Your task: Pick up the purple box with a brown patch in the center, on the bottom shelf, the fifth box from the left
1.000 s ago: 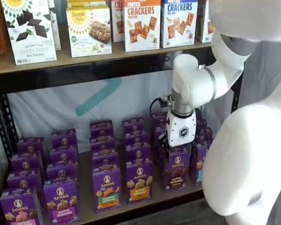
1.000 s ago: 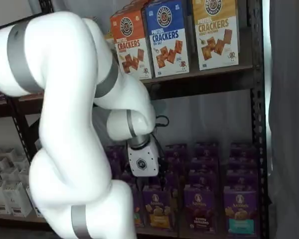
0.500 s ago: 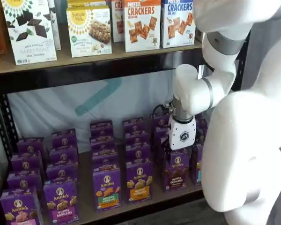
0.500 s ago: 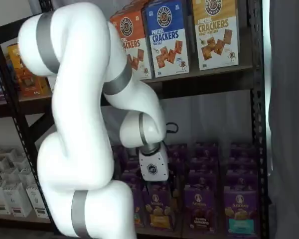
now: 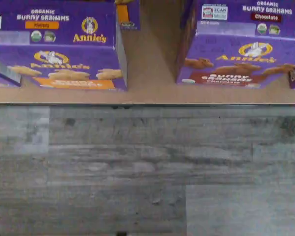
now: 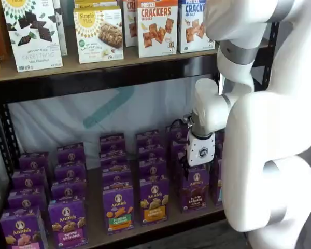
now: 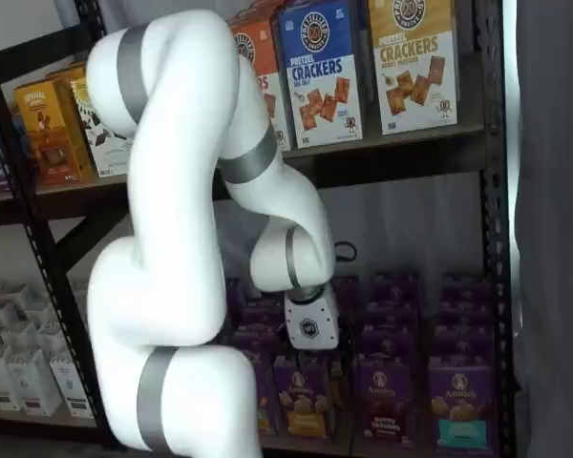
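- purple box [image 5: 238, 46]: printed cardboard, slight sheen
- bottom shelf [image 5: 147, 91]: matt tan wood board, black metal frame
- floor [image 5: 137, 167]: grey wood-grain planks, worn, matt
- arm [image 6: 269, 155]: smooth glossy white plastic, grey bands
- cracker cartons [image 6: 156, 26]: glossy printed card

— Where's the purple box [image 6: 195, 188]?
— Upright at the front edge of the bottom shelf [image 6: 145, 228] (brown "bunny grahams" band, Chocolate label), beside an orange-patched carton.

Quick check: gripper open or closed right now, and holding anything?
Gripper: open, holding nothing; its fingers are hidden in both shelf views, out in front of the shelf edge, the purple box not yet picked.
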You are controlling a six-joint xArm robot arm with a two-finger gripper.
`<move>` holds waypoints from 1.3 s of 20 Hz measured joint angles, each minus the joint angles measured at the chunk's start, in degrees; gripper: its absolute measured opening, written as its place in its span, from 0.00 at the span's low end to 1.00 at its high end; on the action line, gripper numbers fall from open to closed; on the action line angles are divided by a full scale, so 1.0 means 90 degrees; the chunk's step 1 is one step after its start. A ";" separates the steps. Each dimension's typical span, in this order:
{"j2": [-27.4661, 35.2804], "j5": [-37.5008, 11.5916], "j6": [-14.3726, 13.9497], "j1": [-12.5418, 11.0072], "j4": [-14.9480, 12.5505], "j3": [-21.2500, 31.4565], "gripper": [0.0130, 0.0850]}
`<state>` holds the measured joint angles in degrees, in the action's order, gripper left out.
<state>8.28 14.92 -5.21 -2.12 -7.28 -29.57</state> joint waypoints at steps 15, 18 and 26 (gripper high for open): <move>0.1773 -0.0152 -0.0119 -0.0270 -0.0397 -0.1580 1.00; 0.2076 -0.0149 -0.0080 -0.0360 -0.0451 -0.1874 1.00; 0.2828 -0.0042 0.0297 -0.0573 -0.0287 -0.2746 1.00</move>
<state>33.73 14.54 -2.54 -7.28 -9.86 -54.28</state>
